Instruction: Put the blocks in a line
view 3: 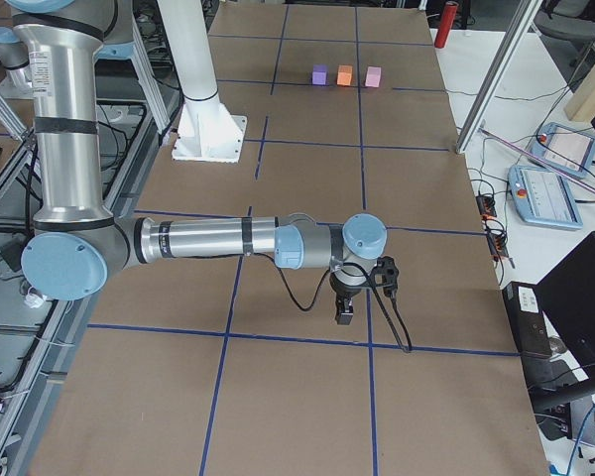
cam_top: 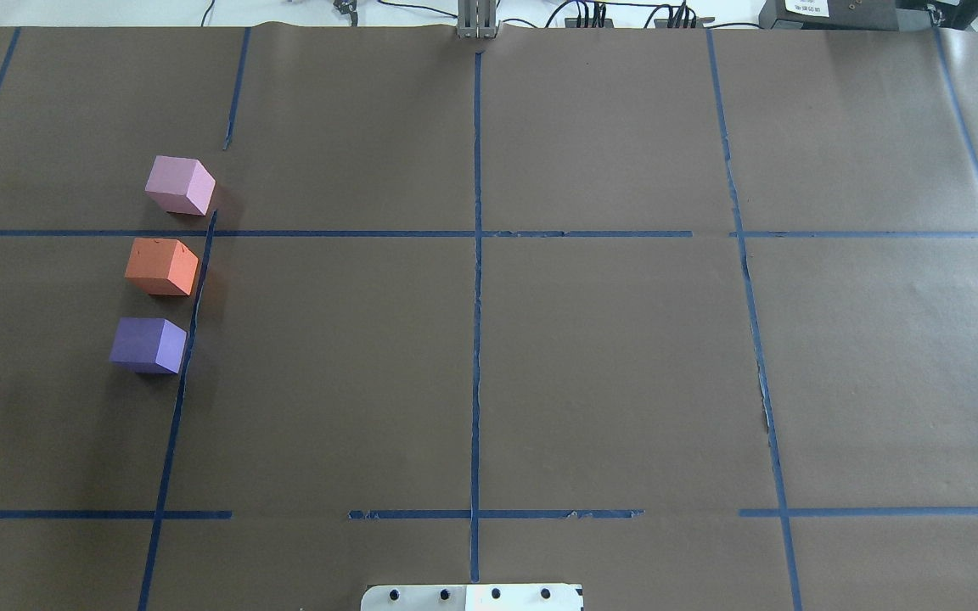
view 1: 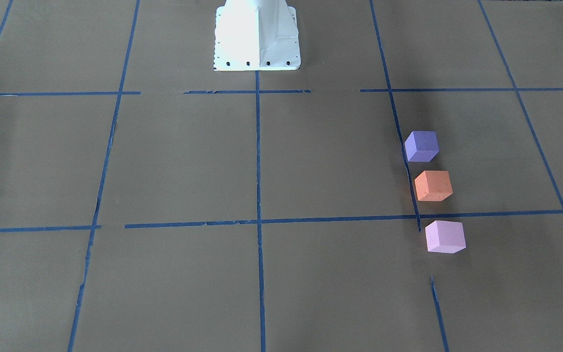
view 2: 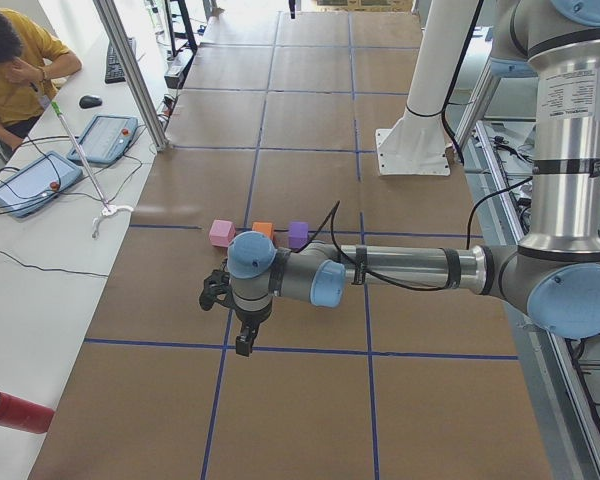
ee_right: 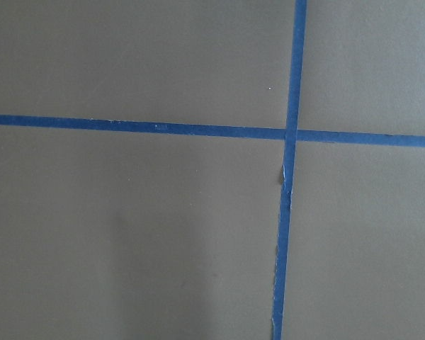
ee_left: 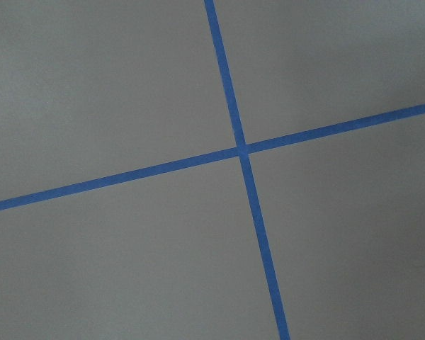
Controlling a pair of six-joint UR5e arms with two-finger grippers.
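Three cubes stand in a straight row with small gaps on the brown table, on my left side. In the overhead view the pale pink block [cam_top: 179, 185] is farthest, the orange block [cam_top: 161, 266] in the middle, the purple block [cam_top: 148, 344] nearest. The front view shows the same purple [view 1: 421, 146], orange [view 1: 433, 186] and pink [view 1: 444, 236] blocks. My left gripper [view 2: 242, 337] shows only in the left side view, hanging away from the blocks. My right gripper [view 3: 345, 312] shows only in the right side view, far from them. Both grippers are open.
Blue tape lines [cam_top: 477, 255] divide the table into squares. A white post stands at the table's middle edge. A person [view 2: 10, 60], tablets [view 2: 25, 183] and a red cylinder [view 2: 15, 412] are at the side bench. Both wrist views show only tape crossings.
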